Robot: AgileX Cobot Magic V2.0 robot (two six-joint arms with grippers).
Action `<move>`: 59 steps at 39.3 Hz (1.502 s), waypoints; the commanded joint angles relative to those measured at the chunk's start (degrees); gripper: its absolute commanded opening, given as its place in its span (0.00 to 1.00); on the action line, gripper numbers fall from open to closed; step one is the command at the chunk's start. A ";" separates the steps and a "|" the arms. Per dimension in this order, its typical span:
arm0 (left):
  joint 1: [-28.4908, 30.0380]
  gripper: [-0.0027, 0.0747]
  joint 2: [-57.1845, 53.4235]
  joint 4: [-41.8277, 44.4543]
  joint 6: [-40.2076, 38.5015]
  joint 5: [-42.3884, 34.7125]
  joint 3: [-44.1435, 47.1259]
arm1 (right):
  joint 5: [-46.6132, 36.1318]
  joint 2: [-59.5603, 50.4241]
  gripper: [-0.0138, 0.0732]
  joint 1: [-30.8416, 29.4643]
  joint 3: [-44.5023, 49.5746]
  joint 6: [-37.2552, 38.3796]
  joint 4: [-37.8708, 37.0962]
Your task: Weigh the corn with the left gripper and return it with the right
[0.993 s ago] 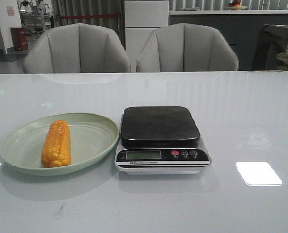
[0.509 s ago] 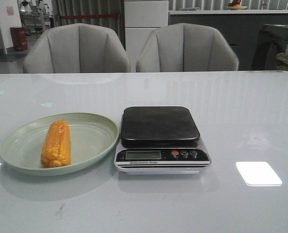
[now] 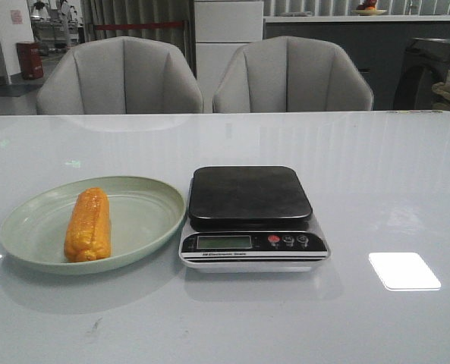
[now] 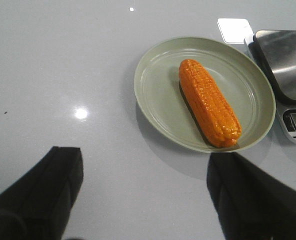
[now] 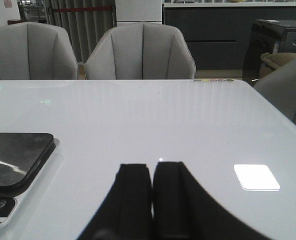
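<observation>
Left wrist view: corn (image 4: 209, 102) beyond left gripper (image 4: 145, 192) (jaws spread).

- A glossy pale grey table (image 3: 376, 182) filled the foreground, with a bright square of reflected light (image 3: 404, 271) near its right side
- Two light grey upholstered chairs (image 3: 120, 76) (image 3: 293, 74) stood side by side behind its far edge
- A white cabinet (image 3: 228, 34) rose between them
- A dark counter (image 3: 338, 38) ran behind, right
- A red bin (image 3: 29, 60) sat far left

The orange-yellow corn (image 3: 88, 225) lies lengthwise, untouched, on the green plate (image 3: 145, 220) beside the scale (image 3: 251, 216).
</observation>
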 commanded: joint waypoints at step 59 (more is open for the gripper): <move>-13.27 0.35 61.39 -9.31 -0.46 -3.91 -35.62 | -4.56 -1.10 0.35 -0.31 0.37 -0.37 -0.58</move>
